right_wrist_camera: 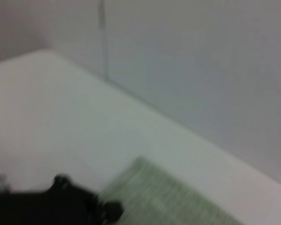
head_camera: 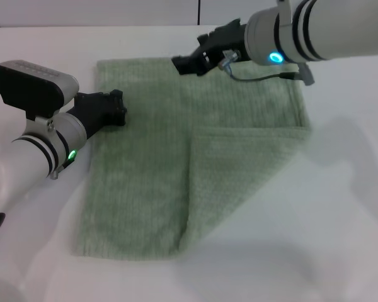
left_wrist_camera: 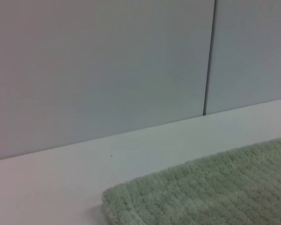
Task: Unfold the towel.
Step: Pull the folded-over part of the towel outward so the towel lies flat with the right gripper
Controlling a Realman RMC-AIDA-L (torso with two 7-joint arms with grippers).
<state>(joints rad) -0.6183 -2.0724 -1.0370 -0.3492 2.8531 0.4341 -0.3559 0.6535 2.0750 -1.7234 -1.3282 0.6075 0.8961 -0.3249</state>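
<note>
Towel (head_camera: 170, 163): one, spread mid-desk, its near-right quarter doubled over in a flap; two grippers; left gripper (head_camera: 116, 108) presses its left edge, right gripper (head_camera: 188, 64) hangs over its far edge; I cannot tell either's finger state.

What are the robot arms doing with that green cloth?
The robot is opening up a folded towel on a white table. Most of it lies flat, but one corner on the robot's right is folded over in a triangle. The left gripper sits at the towel's left edge. The right gripper hangs above the far edge. Neither seems to be holding the towel.
</note>
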